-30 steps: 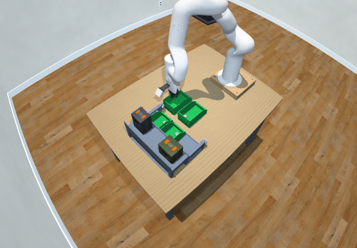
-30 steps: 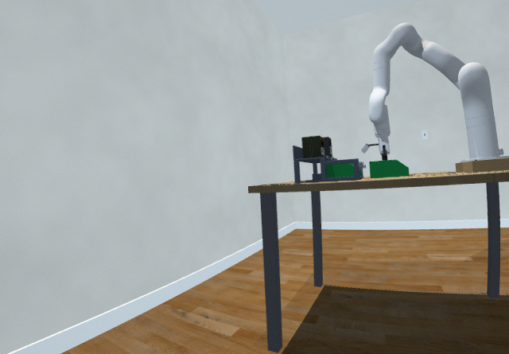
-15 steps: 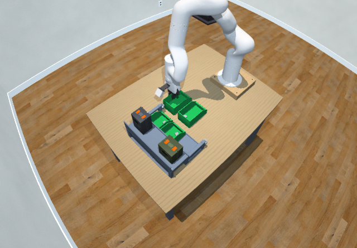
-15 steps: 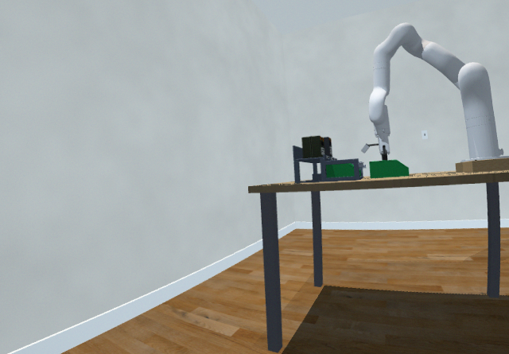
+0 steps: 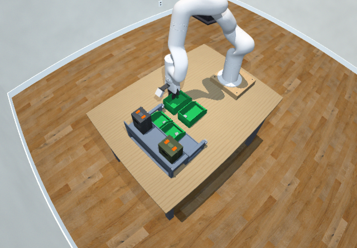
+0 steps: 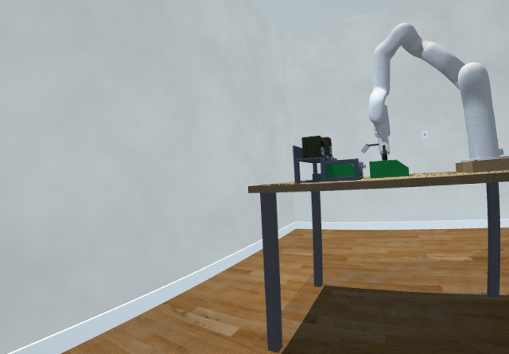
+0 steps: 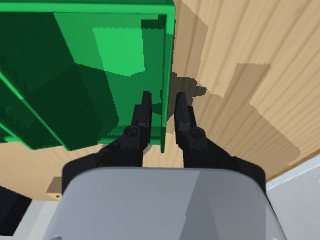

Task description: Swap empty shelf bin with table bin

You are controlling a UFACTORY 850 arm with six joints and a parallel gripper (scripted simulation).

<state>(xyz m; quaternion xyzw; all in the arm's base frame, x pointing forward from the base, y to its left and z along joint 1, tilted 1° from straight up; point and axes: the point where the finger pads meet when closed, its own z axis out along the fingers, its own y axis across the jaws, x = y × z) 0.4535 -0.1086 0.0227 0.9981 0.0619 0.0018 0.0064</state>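
Claw (image 5: 175, 96) (image 6: 384, 157) (image 7: 163, 103) released, part-way open: one finger inside, one outside the empty bin's side wall, gap either side. Empty bin (image 5: 177, 103) (image 7: 107, 55) is directly below the claw, on the table top (image 5: 138, 179) (image 6: 349, 184), mostly to one side of the fingers. Its long axis runs from the shelf (image 5: 148, 142) (image 6: 297, 172) toward the arm base (image 5: 236, 93) (image 6: 460, 167); low open front faces the base, tall rear faces the shelf. Parts bin (image 5: 192, 114) (image 6: 388, 169) sits just beside it, aligned alike, one pale part (image 5: 184, 116) visible inside.
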